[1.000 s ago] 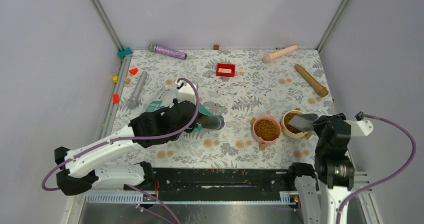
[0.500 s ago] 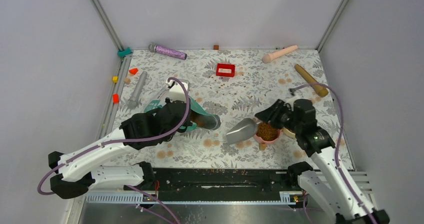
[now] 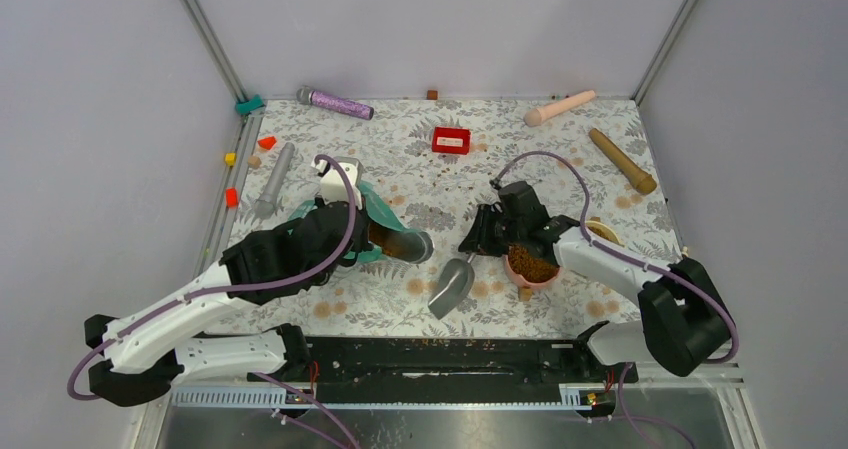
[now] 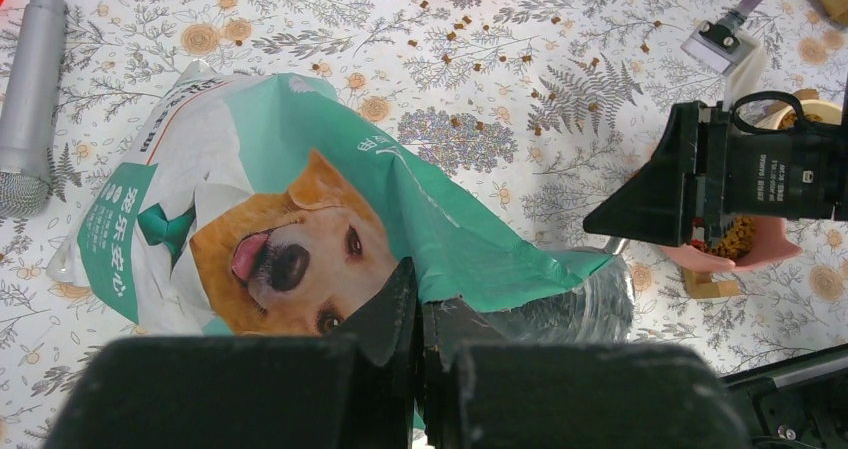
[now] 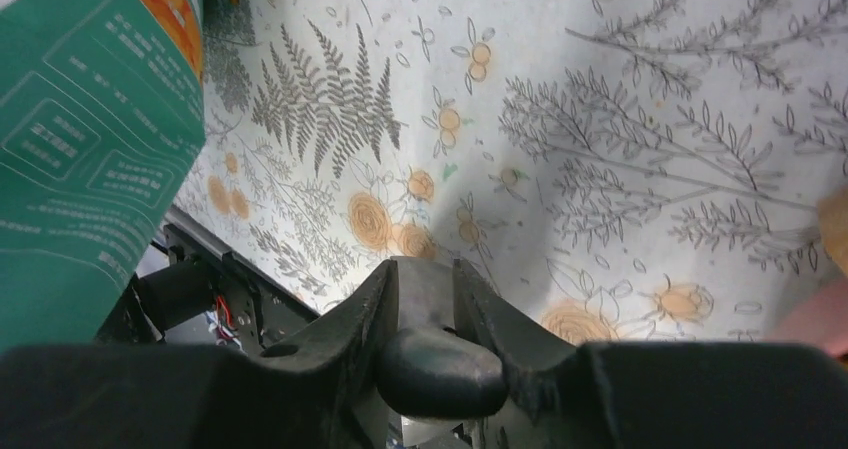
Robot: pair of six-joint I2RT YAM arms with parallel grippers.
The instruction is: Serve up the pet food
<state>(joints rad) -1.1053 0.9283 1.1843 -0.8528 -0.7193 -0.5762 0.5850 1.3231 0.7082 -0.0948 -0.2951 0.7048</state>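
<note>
The teal-and-white foil bag (image 3: 377, 206) with the dog's face (image 4: 290, 249) lies on the mat, its open mouth (image 3: 405, 245) showing brown pet food. My left gripper (image 3: 360, 244) is shut on the bag's edge by the mouth (image 4: 420, 304). My right gripper (image 3: 480, 241) is shut on the handle (image 5: 428, 294) of the grey metal scoop (image 3: 451, 285), which hangs low over the mat between the bag and the pink bowl (image 3: 531, 267). The pink bowl holds pet food. The yellow bowl (image 3: 604, 230) is mostly hidden behind my right arm.
Loose kibble (image 3: 455, 166) is scattered mid-mat. A red box (image 3: 451, 140), a purple microphone (image 3: 335, 102), a grey microphone (image 3: 273, 181), a beige pin (image 3: 559, 107) and a wooden pin (image 3: 622, 161) lie toward the back. Small coloured blocks (image 3: 231, 197) sit at the left edge.
My right arm swung left with the scoop, from over the yellow bowl, past the pink bowl, down toward the bag's mouth. My left gripper tilted the bag slightly.
</note>
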